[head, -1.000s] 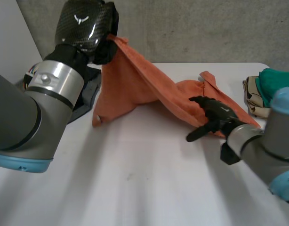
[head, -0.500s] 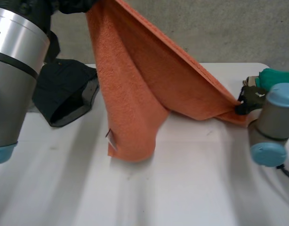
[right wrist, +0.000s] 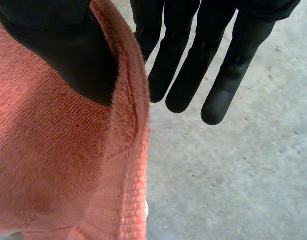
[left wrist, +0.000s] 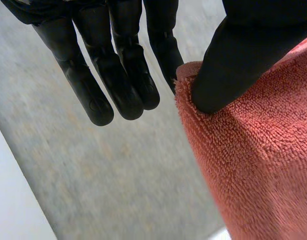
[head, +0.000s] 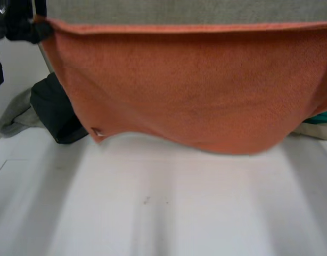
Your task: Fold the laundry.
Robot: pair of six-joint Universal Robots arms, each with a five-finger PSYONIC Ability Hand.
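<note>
Hanging spread above the table (head: 153, 213), orange towel (head: 195, 85), left hand (left wrist: 233, 60) pinching a top corner, right hand (right wrist: 68, 45) pinching the hem.

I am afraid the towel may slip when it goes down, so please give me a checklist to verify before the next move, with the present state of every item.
1. Grip of the left hand on a top corner of the orange towel: ok, the thumb pinches it against a finger.
2. Grip of the right hand on the towel's hemmed edge: ok, the thumb pinches it.
3. Top edge stretched straight between the hands: ok.
4. Lower edge level: not ok, it bows down in the middle.
5. Lower edge free of the white table: ok.
6. The dark garment and the teal cloth out of the way: cannot tell, the towel hides part of them.
</note>
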